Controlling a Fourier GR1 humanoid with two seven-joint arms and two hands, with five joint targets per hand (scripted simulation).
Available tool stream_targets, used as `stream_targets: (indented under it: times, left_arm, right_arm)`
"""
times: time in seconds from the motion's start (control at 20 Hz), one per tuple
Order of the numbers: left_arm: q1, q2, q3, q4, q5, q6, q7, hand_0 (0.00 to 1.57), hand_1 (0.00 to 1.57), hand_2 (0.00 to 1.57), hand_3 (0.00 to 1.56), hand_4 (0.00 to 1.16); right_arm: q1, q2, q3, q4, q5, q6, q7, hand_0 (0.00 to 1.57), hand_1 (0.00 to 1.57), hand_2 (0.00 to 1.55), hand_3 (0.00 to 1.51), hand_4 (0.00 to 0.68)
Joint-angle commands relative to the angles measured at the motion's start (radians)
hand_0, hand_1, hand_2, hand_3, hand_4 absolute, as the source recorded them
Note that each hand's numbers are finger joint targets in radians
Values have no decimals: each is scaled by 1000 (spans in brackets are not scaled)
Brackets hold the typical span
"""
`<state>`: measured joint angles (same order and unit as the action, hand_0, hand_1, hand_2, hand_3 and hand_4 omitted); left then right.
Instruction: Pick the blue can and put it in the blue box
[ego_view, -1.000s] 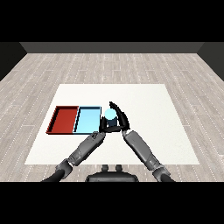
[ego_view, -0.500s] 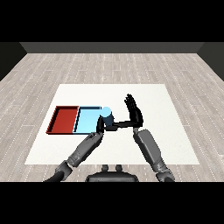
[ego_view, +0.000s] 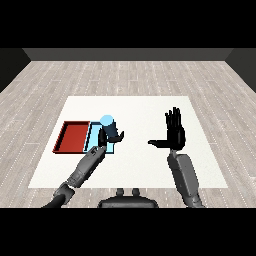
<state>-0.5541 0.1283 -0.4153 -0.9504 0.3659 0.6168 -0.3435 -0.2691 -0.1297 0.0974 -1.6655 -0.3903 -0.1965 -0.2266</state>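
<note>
Both hands we see: our left hand (ego_view: 109, 136) curls round the blue can (ego_view: 107, 123) over the blue tray (ego_view: 93, 135); our right hand (ego_view: 175, 133) is spread flat.

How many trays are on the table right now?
2: the red tray at the left, and the light blue tray touching its right side, partly hidden by the left hand and blue can.

Bare test room: white table (ego_view: 150, 165) on grey plank floor (ego_view: 130, 75), dark walls.
</note>
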Motion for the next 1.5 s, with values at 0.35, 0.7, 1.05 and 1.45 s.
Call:
stream_targets:
  times: [0.35, 0.7, 1.05, 1.45]
  left_arm:
    - [-184, 124, 170, 354, -30, -114, 65, 1571, 1571, 1571, 1510, 1101]
    - [-298, 129, 187, 666, -61, -127, 215, 1571, 1571, 1566, 1442, 1019]
    - [-256, 58, 174, 873, -107, -79, 242, 1234, 1234, 1144, 1110, 927]
    - [-231, 76, 176, 939, -128, -218, 236, 984, 984, 943, 0, 526]
  right_arm:
    - [44, -26, -131, 86, -47, 67, -75, 0, 0, 0, 0, 0]
    - [30, -23, -132, 99, -47, 46, -29, 0, 0, 0, 0, 0]
    - [-28, -35, -166, 191, -63, 80, -50, 0, 0, 0, 0, 0]
    - [0, 13, -126, 214, -25, 100, -126, 0, 0, 0, 0, 0]
